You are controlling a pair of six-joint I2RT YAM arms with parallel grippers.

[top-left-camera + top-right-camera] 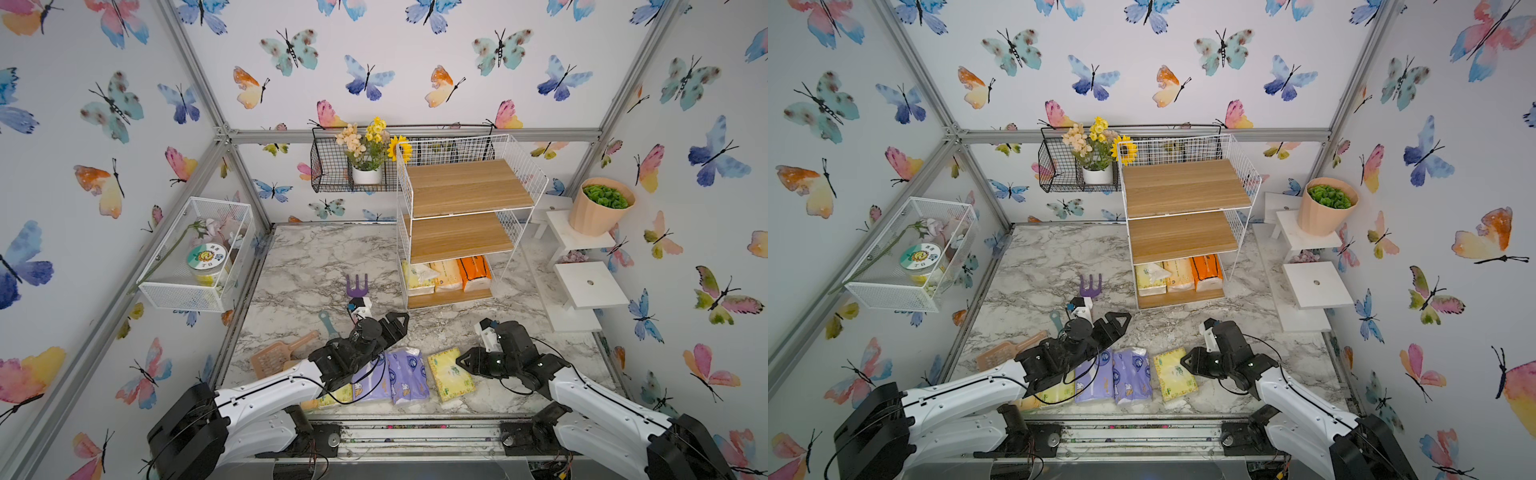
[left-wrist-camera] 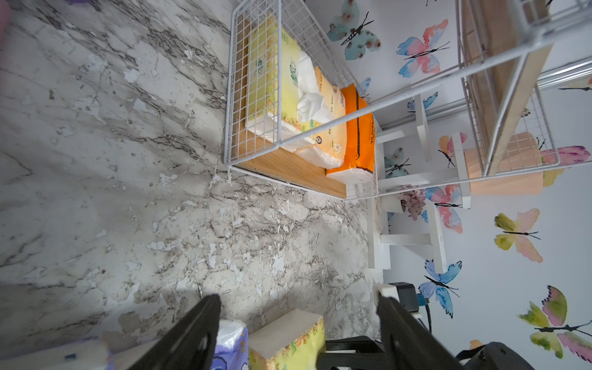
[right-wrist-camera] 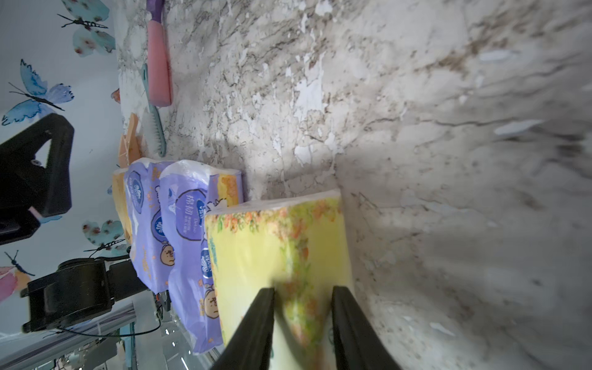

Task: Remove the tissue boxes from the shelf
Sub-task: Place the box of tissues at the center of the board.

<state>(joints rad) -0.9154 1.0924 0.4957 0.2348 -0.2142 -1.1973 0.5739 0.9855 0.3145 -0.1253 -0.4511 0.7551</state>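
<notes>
Three tissue packs [image 1: 444, 275] sit on the shelf's [image 1: 469, 187] bottom board [image 1: 451, 297]; the yellow floral pack [image 3: 256, 256] lies on the worktop [image 1: 316, 266] in front of the shelf. Right fingers [image 3: 266, 307] straddle it, half-closed, grip unclear; left fingers [image 2: 205, 314] gape empty. Best release fully, then rise straight before reaching for the shelf.

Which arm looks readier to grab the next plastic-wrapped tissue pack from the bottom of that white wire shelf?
Probably the left: the left gripper is open, empty and faces the white wire-and-wood shelf. The right gripper hangs over a yellow flowered tissue pack lying on the marble table.
</notes>
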